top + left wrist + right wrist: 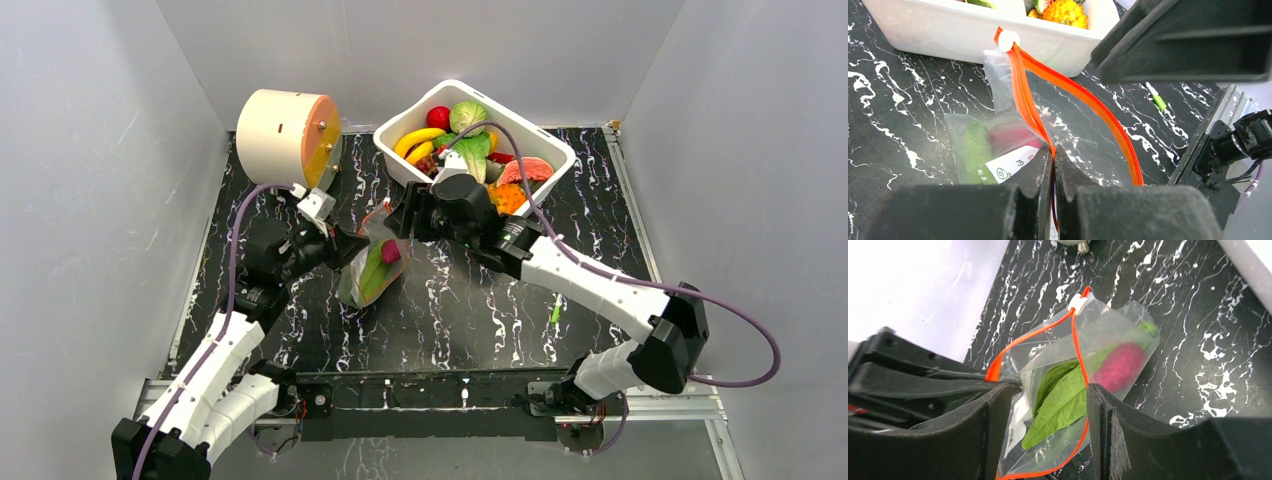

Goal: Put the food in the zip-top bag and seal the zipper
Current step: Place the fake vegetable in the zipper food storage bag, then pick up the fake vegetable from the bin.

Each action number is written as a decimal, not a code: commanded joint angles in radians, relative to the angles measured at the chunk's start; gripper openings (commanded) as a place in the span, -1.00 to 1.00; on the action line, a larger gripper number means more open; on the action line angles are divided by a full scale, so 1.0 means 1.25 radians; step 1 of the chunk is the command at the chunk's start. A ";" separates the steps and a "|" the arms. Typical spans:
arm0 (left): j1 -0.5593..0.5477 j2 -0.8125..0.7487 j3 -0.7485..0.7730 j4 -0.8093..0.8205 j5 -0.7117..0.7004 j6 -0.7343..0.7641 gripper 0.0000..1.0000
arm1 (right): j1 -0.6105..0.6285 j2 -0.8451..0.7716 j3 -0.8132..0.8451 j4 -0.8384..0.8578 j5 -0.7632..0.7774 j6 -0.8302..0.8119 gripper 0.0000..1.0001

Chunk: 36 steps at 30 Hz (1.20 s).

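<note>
Status: partly done. The bag (372,268) hangs from the left gripper at centre-left of the overhead view, just in front of the tub (938,35). Through the clear plastic a green leaf (1063,400) and a red piece (1120,367) show inside. Most of the food (470,145) lies in the tub at upper centre: banana, greens, red and orange pieces.

Zipper (1027,102): not sealed. Its two orange strips stand apart, so the mouth gapes. The white slider (1009,40) sits at the far end of the mouth, beside the tub wall.

Left gripper (1053,155): jaws clenched on the near end of the zipper, holding that end of the mouth up.

Right gripper (1048,390): jaws spread and holding nothing, poised over the open mouth.

Left to do, as judged: move the rest of the food across, then close the mouth along its full length.

Surroundings: a cream cylinder (285,135) stands at upper left, apart from the bag. A small green scrap (555,312) lies at centre-right.

Obstructions: both grippers crowd the same mouth. The tub is just behind the slider. The right arm's cable (520,150) arches over the food.
</note>
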 commanded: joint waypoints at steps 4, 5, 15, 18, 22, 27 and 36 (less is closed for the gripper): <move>-0.002 -0.015 0.007 -0.008 -0.002 0.093 -1.00 | 0.002 -0.089 0.038 0.034 0.057 -0.107 0.09; -0.002 -0.016 0.007 0.000 0.002 0.099 -1.00 | 0.002 -0.092 0.041 0.033 0.070 -0.131 0.09; -0.002 -0.017 0.012 0.179 -0.009 0.160 -1.00 | -0.084 -0.039 0.134 -0.062 0.202 -0.268 0.12; -0.003 -0.005 0.035 0.205 -0.025 0.193 -1.00 | -0.152 -0.019 0.150 -0.071 0.167 -0.288 0.13; -0.004 0.012 0.045 0.182 -0.034 0.225 -1.00 | -0.232 0.018 0.166 -0.074 0.115 -0.318 0.15; -0.012 -0.027 -0.016 0.138 -0.030 0.200 -1.00 | -0.285 0.078 0.180 -0.064 0.114 -0.386 0.17; -0.014 -0.130 -0.090 0.015 -0.012 0.145 -1.00 | -0.348 0.209 0.250 -0.085 0.085 -0.456 0.26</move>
